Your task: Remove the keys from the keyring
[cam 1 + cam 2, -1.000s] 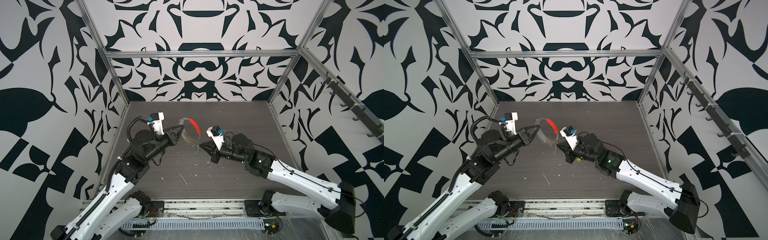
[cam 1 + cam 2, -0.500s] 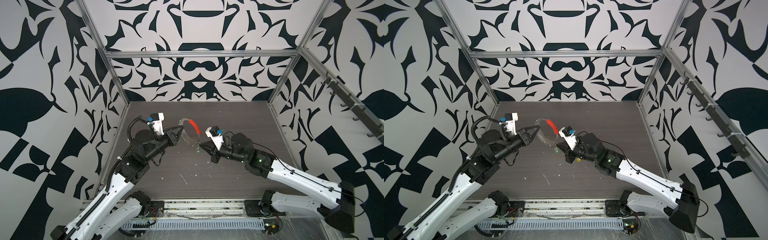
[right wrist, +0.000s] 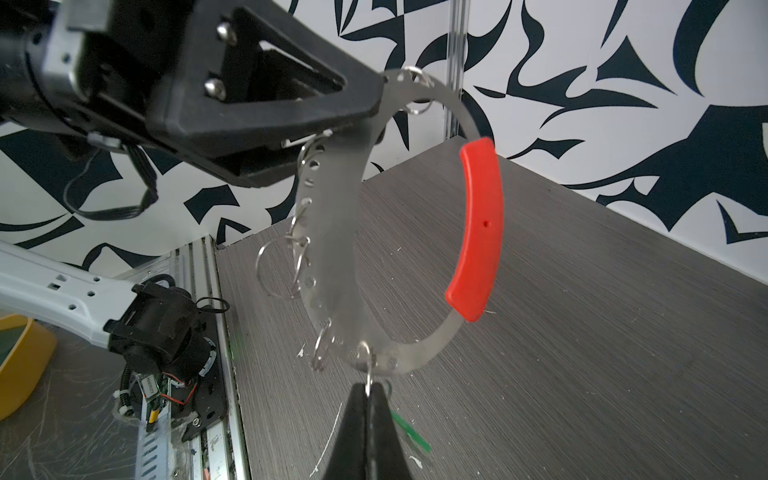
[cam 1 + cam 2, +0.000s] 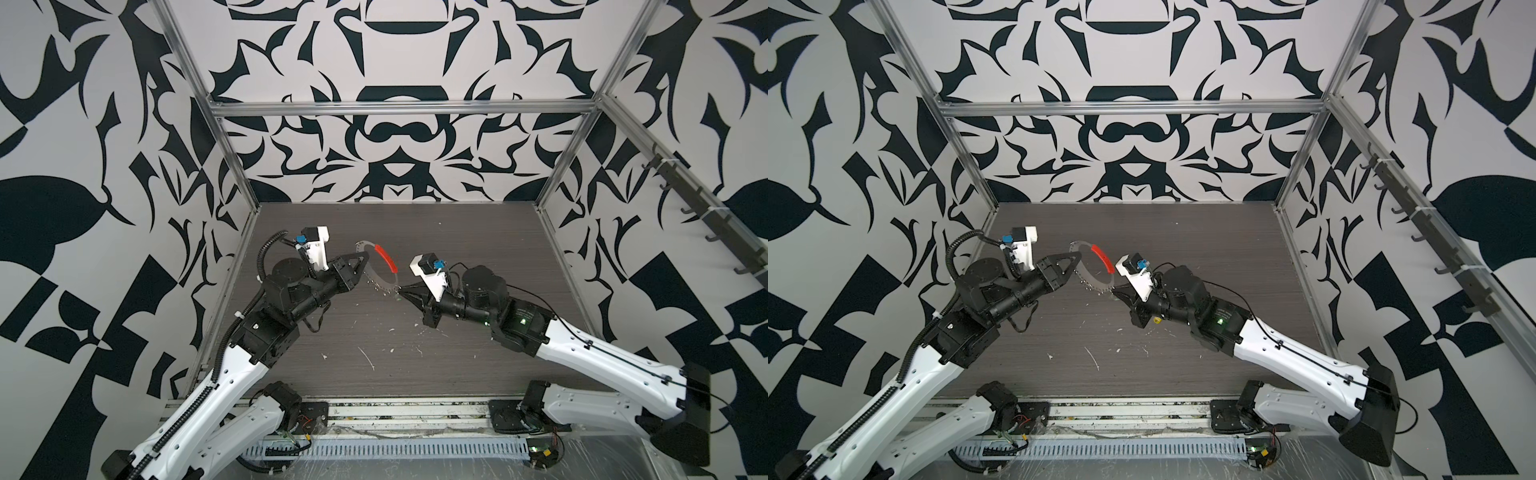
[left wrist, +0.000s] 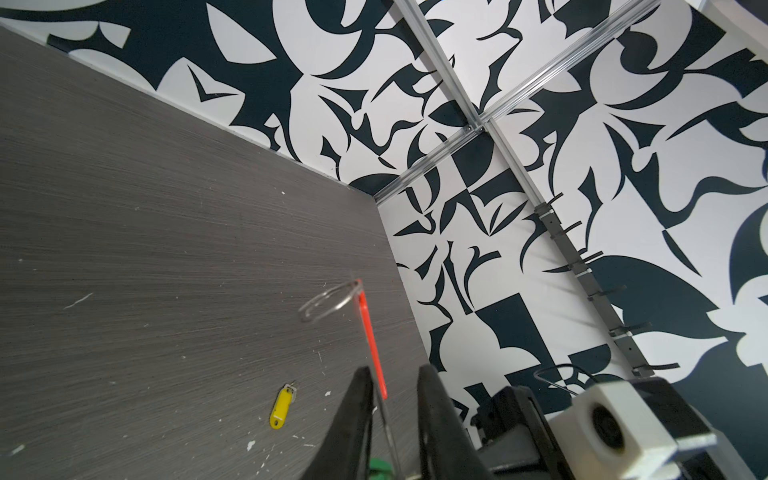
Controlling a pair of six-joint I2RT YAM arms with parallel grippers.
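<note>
No text, label, brand, number or sign can be read in any view; a small white label (image 3: 146,388) on the circuit board (image 3: 160,395) by the arm base is too small and blurred to be made out
</note>
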